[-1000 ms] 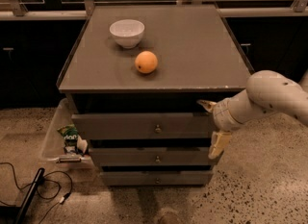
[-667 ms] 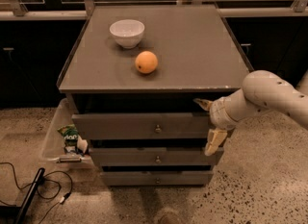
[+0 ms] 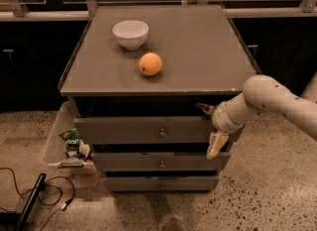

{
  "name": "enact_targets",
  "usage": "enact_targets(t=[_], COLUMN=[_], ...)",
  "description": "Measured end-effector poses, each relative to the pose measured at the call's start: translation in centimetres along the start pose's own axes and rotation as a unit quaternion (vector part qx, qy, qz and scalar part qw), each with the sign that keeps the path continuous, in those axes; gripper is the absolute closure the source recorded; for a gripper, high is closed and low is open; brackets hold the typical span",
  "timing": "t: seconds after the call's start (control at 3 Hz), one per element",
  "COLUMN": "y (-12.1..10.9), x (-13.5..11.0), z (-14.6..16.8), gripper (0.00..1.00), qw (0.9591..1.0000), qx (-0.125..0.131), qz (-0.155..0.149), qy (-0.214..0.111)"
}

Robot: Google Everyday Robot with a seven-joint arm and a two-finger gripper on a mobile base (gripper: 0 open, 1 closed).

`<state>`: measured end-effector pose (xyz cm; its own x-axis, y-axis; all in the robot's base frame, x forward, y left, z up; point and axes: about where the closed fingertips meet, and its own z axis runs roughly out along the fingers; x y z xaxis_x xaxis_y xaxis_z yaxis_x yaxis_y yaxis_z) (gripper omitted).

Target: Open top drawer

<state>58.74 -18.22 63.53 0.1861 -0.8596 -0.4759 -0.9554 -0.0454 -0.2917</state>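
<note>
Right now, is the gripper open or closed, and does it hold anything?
Gripper: open, fingers spread apart, holding nothing, at the right end of the top drawer front.

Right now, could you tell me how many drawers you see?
3, stacked: top drawer, middle drawer below, bottom drawer lowest. The gripper is at the top drawer's right end.
</note>
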Motion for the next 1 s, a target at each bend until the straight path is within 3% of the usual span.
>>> enact_targets(t=[0.33,1.0], y=[-0.01,-0.01], x=[0.02,0.02], z=[0.05,0.06], gripper=[0.18,0.65], qw=[1.0000,1.0000], qx=[0.000,0.000], qz=[0.000,0.000], qy=[0.000,0.000])
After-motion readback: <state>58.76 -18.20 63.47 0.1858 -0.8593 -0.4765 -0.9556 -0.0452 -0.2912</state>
